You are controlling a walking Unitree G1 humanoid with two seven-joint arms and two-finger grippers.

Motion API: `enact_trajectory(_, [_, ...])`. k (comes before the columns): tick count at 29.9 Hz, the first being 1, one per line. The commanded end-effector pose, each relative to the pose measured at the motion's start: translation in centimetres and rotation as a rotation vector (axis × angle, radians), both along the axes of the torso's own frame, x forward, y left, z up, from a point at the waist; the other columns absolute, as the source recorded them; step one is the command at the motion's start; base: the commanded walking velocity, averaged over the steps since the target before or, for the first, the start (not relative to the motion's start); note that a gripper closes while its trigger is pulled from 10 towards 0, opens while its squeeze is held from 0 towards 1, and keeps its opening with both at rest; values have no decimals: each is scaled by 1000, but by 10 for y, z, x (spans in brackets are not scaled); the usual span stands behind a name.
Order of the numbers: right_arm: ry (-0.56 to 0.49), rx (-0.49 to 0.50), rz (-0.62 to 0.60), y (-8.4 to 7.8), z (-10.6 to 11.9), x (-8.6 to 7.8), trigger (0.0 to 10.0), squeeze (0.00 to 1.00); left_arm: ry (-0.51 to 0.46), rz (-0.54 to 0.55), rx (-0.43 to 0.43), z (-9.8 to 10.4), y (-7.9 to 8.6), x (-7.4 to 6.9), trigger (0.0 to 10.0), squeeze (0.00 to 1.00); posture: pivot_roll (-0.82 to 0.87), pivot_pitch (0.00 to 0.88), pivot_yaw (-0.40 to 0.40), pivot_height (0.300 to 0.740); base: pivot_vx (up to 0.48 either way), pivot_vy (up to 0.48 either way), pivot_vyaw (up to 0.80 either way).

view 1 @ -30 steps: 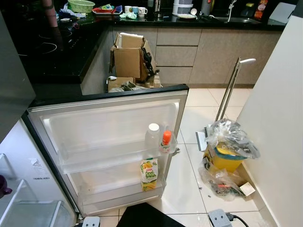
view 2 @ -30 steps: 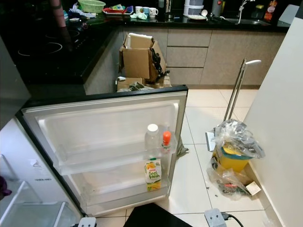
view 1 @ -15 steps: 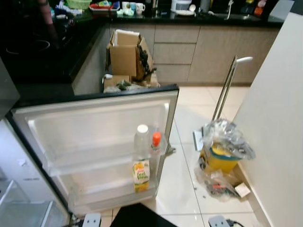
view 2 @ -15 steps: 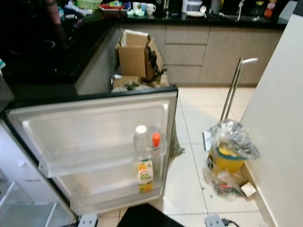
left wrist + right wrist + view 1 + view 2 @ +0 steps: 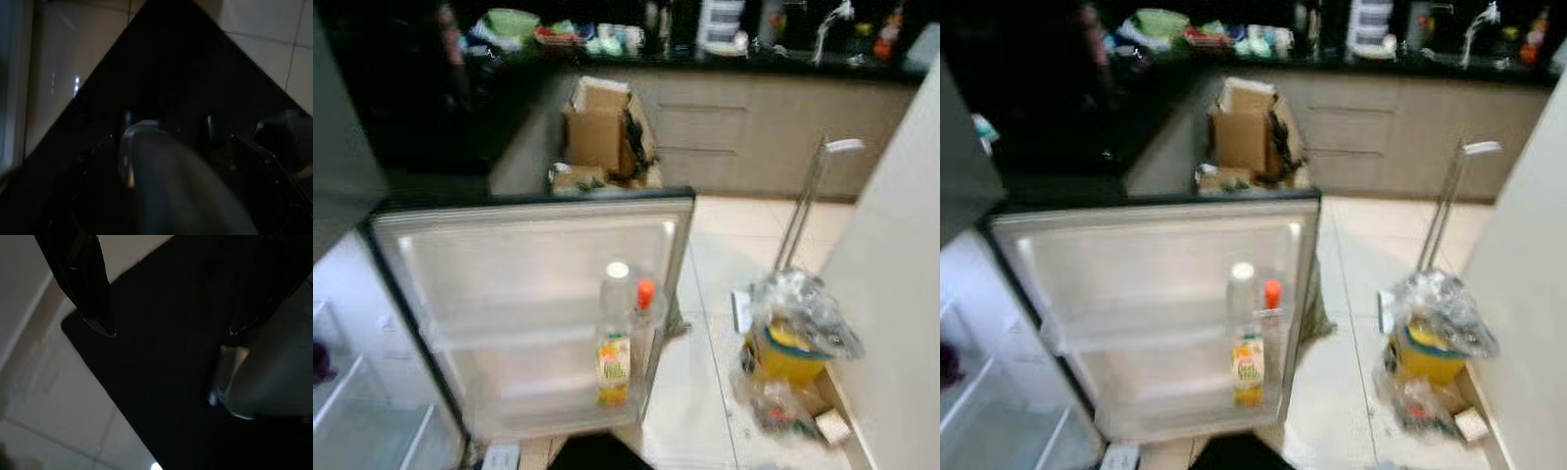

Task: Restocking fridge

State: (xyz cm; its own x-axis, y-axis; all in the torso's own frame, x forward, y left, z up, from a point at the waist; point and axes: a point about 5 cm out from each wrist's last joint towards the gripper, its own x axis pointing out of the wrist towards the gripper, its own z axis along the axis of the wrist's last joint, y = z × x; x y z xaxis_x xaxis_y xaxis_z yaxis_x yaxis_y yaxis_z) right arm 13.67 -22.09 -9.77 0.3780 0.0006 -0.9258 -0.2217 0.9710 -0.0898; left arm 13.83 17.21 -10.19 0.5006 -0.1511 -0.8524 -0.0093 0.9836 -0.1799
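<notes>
Over a black mat point(image 5: 161, 382) on pale tiles, right tool point(image 5: 168, 333) hanging spread; left tool's state unclear.

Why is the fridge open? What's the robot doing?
The robot is standing in a kitchen, looking down at an open fridge door. It is not holding or touching anything right now. The door's upper shelf has a clear bottle with a white cap and a smaller bottle with an orange cap. A juice carton stands on the shelf below. The right gripper hangs idle with its fingers apart, pointing at the floor. The picture is blurry, so the camera seems to be moving.
</notes>
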Motion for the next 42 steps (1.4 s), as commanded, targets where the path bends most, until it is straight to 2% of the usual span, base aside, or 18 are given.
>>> enact_trajectory(1, [4,-16,-15,-9,1,-1,10000,0,7,-10,-11,-1,-6,0,10000,0,-56,0,-29,740,0,-435,800])
enact_trajectory(25, [17,-23,-6,-11,0,-7,10000,0,13,-25,-17,-1,-7,-2,10000,0,-65,0,-27,740,0,-435,798])
enact_trajectory(26, [5,-53,-14,-14,1,-6,10000,0,13,-31,-15,-1,-8,-1,10000,0,-66,0,-28,740,0,-435,0])
enact_trajectory(37, [-27,-77,-20,-18,4,0,10000,0,14,-37,-14,-1,-8,-1,10000,0,-73,0,-25,740,0,-438,0])
enact_trajectory(40, [-52,-104,-26,-21,6,4,10000,0,18,-30,-15,-1,-9,0,10000,0,-72,0,-25,740,0,-160,0])
enact_trajectory(42, [-99,-109,-60,-23,10,12,10000,0,20,-21,-14,-1,-9,0,10000,0,-73,0,-22,740,0,0,0])
